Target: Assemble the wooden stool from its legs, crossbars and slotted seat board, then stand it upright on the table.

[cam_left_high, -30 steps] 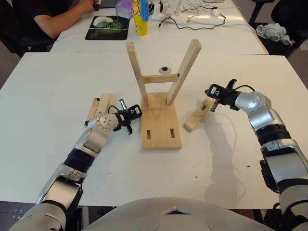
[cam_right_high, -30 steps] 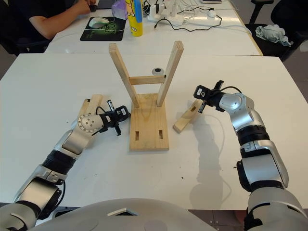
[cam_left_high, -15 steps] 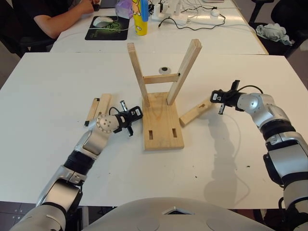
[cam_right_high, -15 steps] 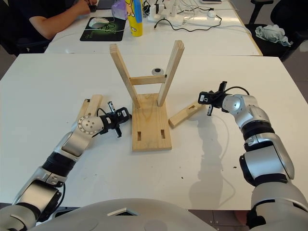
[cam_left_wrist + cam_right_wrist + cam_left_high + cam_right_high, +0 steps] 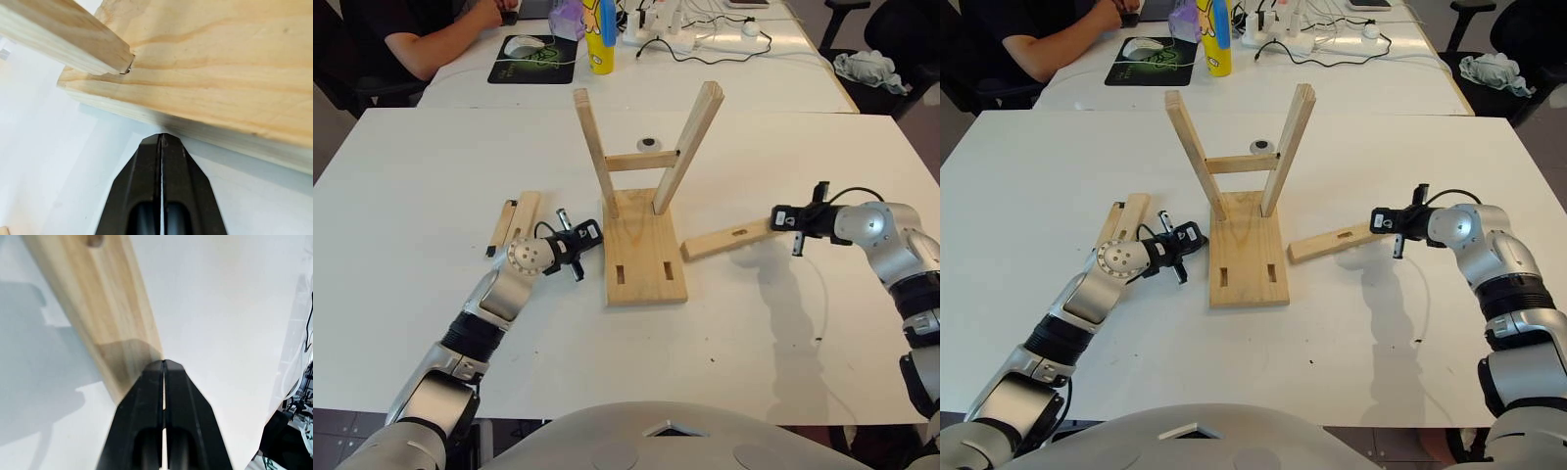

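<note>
The slotted seat board (image 5: 646, 266) lies flat at the table's middle. Two legs (image 5: 593, 147) (image 5: 687, 145) rise from its far end, joined by a crossbar (image 5: 641, 161). My left gripper (image 5: 590, 235) is shut, its tips at the board's left edge (image 5: 210, 88), close to where a leg (image 5: 63, 39) enters its slot. A loose leg (image 5: 729, 239) lies on the table to the right of the board. My right gripper (image 5: 779, 220) is shut, with its tips (image 5: 163, 364) at that leg's right end (image 5: 107, 308), nothing between the fingers.
Two loose wooden pieces (image 5: 514, 217) lie side by side left of my left gripper. A small round object (image 5: 649, 143) sits behind the stool. A second table behind holds a yellow bottle (image 5: 600, 39), a mouse pad and cables. Bare tabletop lies in front.
My right gripper has swung to the right, and the loose leg went with it, turning to lie nearly crosswise farther right. The left gripper has barely shifted.
</note>
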Available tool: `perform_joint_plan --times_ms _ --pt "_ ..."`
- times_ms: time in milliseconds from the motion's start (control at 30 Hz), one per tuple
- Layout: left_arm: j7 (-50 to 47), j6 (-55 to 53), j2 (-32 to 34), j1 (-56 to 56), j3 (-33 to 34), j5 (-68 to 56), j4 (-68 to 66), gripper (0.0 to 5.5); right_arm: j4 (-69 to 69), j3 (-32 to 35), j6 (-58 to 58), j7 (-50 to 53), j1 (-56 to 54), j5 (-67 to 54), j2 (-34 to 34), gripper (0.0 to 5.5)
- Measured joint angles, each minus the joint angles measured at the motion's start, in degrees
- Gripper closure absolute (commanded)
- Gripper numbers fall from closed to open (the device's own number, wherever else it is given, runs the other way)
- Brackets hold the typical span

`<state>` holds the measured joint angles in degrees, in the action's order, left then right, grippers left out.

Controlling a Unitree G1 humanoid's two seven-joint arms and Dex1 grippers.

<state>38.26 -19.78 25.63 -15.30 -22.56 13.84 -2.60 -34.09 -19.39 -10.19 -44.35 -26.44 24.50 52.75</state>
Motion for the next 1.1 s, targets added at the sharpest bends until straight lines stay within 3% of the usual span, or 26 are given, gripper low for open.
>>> perform_joint_plan --times_ms 167,433,767,933,1100 --pt "0.04 -0.10 0.26 0.22 0.15 -0.19 0.47 5.46 7.78 3.19 6.36 -1.32 6.18 -2.93 2.50 5.50" --pt "0.68 -0.60 1.42 0.31 0.37 -0.20 0.84 5.46 36.97 6.97 26.55 -12.97 18.80 -15.50 4.90 5.50" --pt "1.04 -0.75 1.91 0.39 0.75 -0.37 1.26 5.46 44.66 7.38 34.10 -14.60 20.84 -19.41 3.59 5.50" --pt "-5.09 0.02 -1.86 2.27 10.48 -7.25 2.43 5.29 45.23 9.38 34.43 -14.22 21.44 -22.46 1.80 5.50" --pt "-13.33 -1.19 -4.30 2.48 25.45 -14.13 6.67 4.62 51.23 16.38 42.59 -12.62 22.16 -38.31 -8.69 5.50"
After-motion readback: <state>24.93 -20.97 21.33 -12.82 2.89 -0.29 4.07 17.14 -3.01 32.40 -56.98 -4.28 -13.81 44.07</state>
